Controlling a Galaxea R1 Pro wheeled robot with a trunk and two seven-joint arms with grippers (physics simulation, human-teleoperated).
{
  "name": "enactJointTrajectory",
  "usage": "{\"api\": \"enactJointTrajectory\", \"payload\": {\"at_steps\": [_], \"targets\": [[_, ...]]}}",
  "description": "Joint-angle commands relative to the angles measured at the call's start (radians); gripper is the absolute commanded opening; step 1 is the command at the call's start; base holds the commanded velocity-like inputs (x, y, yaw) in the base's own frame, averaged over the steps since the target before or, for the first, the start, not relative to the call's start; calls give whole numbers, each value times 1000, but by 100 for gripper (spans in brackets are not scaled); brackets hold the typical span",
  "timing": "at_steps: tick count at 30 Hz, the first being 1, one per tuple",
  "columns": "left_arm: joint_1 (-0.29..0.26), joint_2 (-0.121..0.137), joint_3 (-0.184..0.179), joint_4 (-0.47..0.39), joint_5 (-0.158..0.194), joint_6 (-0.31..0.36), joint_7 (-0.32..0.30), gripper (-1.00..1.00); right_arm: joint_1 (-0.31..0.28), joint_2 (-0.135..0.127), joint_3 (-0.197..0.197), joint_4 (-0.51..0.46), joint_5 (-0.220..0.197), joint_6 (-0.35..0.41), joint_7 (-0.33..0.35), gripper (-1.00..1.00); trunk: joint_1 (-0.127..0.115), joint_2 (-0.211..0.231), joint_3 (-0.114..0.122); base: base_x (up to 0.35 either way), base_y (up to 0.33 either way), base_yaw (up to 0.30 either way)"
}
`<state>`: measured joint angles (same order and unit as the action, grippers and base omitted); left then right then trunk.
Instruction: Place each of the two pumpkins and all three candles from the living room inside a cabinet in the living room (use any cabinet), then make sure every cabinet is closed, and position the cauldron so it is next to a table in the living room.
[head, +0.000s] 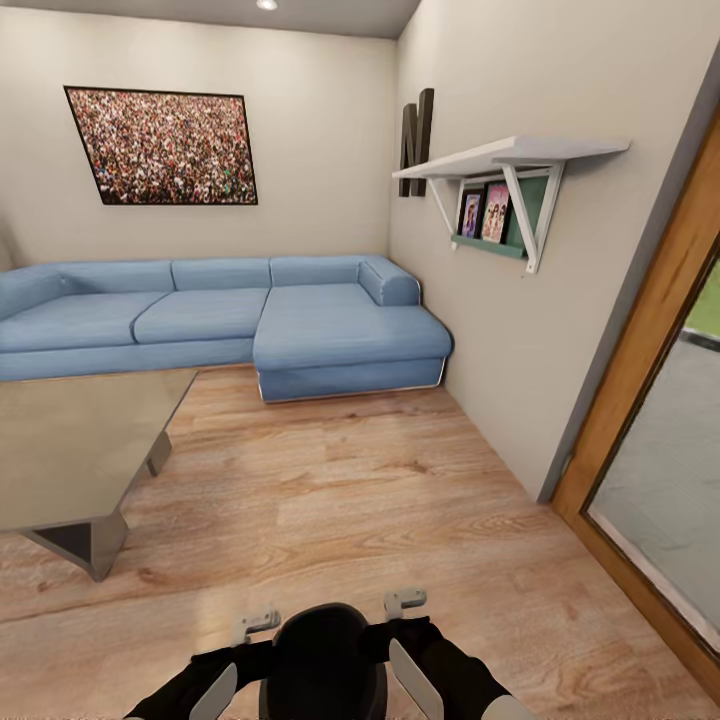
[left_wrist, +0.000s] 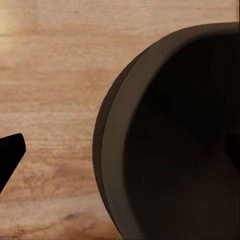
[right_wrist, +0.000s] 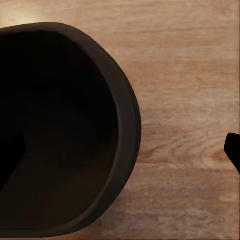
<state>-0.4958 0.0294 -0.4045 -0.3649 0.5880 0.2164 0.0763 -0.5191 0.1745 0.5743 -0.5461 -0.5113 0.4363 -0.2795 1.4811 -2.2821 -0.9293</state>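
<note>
Grey angular coffee table (head: 70, 440) at left on wood floor (head: 350, 480), blue sectional sofa (head: 220, 320) behind, white wall shelf (head: 500, 160) at right. Black cauldron (head: 325, 655) low centre between both arms; left gripper (head: 255, 625) and right gripper (head: 405, 602) at its rim, jaws' spread not discernible. Cauldron mouth (left_wrist: 185, 145) over floor, well apart from the table.

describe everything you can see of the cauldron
The cauldron is a round, matte black-brown pot with a wide open mouth and a thick rolled rim. Its inside looks dark, and nothing can be made out in it. In the head view it sits low between the robot's two arms, above the wooden floor, with the grey coffee table ahead to the left. The wrist views look down into its mouth over floorboards. Whether the grippers clamp it cannot be told.
</note>
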Motion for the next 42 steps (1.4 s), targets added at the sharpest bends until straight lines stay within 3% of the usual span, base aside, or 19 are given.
{"api": "enactJointTrajectory", "payload": {"at_steps": [1,14,21,31,42], "targets": [[0,1,-8,-3,10,5,2,100,-1,0,4,-1,-9,2,-9,100,4,-8,-4,0,0,0],[-1,1,-8,-3,10,8,-29,100,-1,0,6,-2,-9,2,-6,100,54,-99,-45,0,0,0],[0,1,-8,-3,10,8,-41,100,-1,0,29,-3,-9,1,81,100,80,-148,-67,0,0,0],[0,1,-8,-4,9,9,-74,100,-1,0,34,-3,-9,1,105,100,119,-218,-98,0,0,0],[0,-9,-11,-5,7,9,-119,100,-1,0,34,-3,-9,1,106,100,124,-220,-141,0,0,0]]}}
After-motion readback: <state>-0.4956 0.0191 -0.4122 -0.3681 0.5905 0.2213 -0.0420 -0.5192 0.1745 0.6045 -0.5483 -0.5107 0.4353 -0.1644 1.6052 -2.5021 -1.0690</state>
